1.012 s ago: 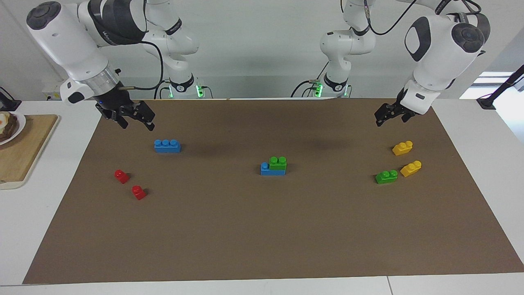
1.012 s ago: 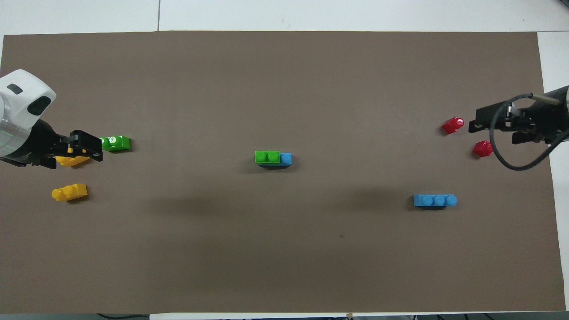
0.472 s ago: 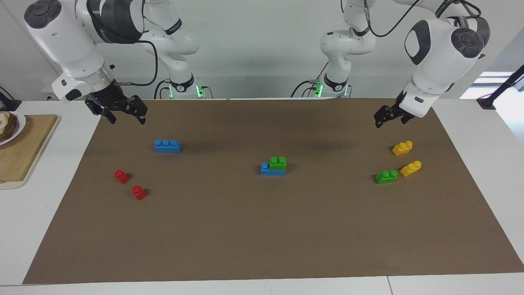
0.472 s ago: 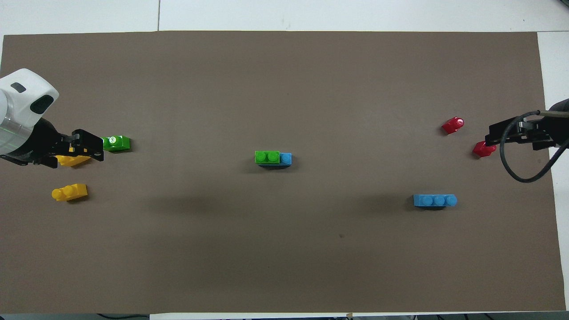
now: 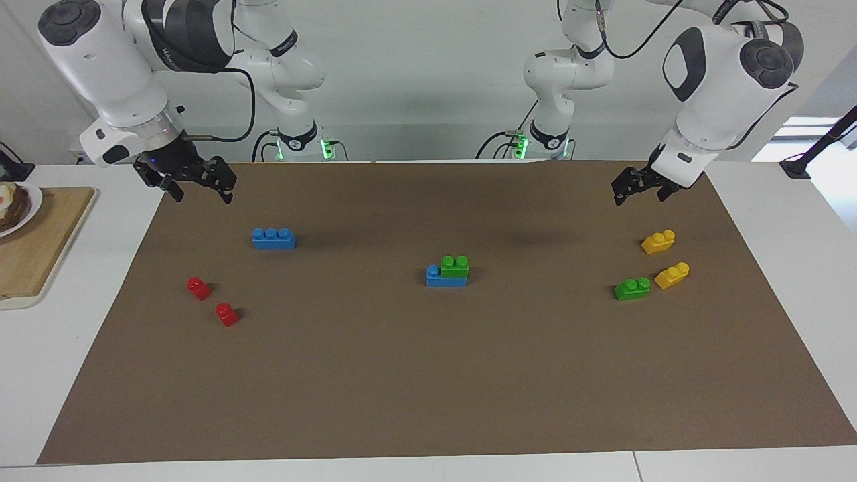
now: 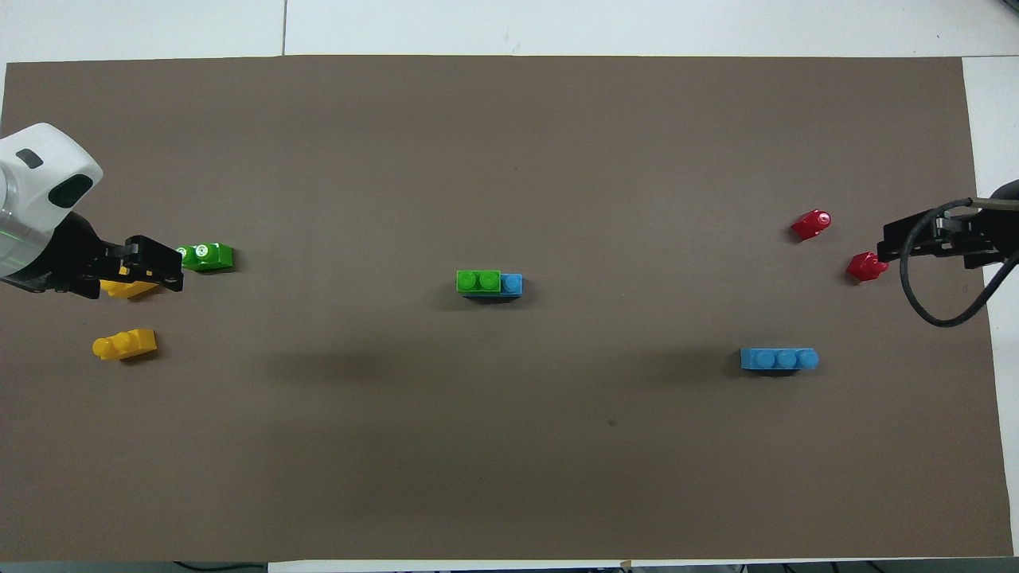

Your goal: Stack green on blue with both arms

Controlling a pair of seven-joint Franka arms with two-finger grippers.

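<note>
green brick (image 5: 454, 266) sits on blue brick (image 5: 438, 276) mid-mat, both spread-fingered grippers well apart.

Two yellow bricks (image 5: 658, 242) (image 5: 672, 275) are set near each other on a brown mat (image 5: 428, 375) toward the left arm's end. Two red bricks (image 5: 199, 288) (image 5: 227, 314) are placed toward the right arm's end, where a wooden board (image 5: 33, 248) is laid beside the mat.

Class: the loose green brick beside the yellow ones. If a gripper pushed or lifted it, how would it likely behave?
The loose green brick looks like rigid plastic, so it should probably keep its shape when gripped. It rests flat on the brown mat, so a push would likely slide it, not roll it. Being small, it is probably light.
</note>
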